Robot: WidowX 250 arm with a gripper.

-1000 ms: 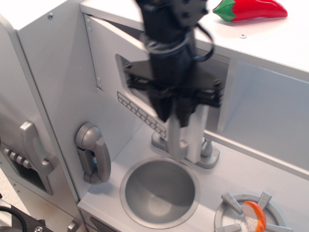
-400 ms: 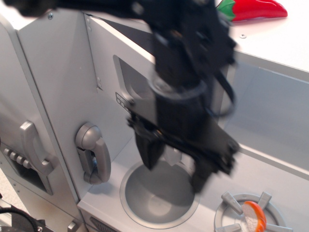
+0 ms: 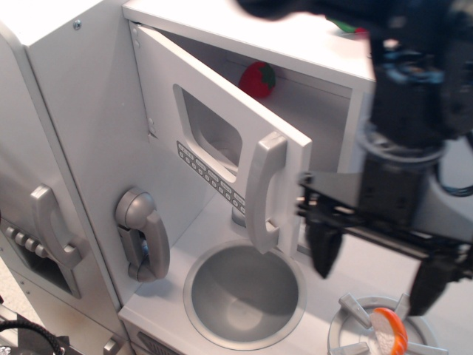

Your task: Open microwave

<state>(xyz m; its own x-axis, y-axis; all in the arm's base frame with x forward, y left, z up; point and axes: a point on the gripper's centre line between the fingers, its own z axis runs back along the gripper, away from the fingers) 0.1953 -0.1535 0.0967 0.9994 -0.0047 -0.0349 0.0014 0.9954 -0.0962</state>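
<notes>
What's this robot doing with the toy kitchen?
It is opening the play kitchen's microwave. The door stands swung out on its left hinge, and a red toy strawberry shows inside. The black gripper hangs to the right of the door's silver handle, above the counter, fingers spread and holding nothing. Below sit a round sink and a toy phone handset.

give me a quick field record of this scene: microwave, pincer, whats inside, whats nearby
microwave: door swung partly open, hinged at its left edge
handle: vertical silver bar at the door's free edge, nothing gripping it
inside: a red strawberry shows at the back
pincer: open, to the right of the handle, apart from it, fingers pointing down
below door: round sink
left wall: phone
lower right: burner with an orange and white item on it
</notes>
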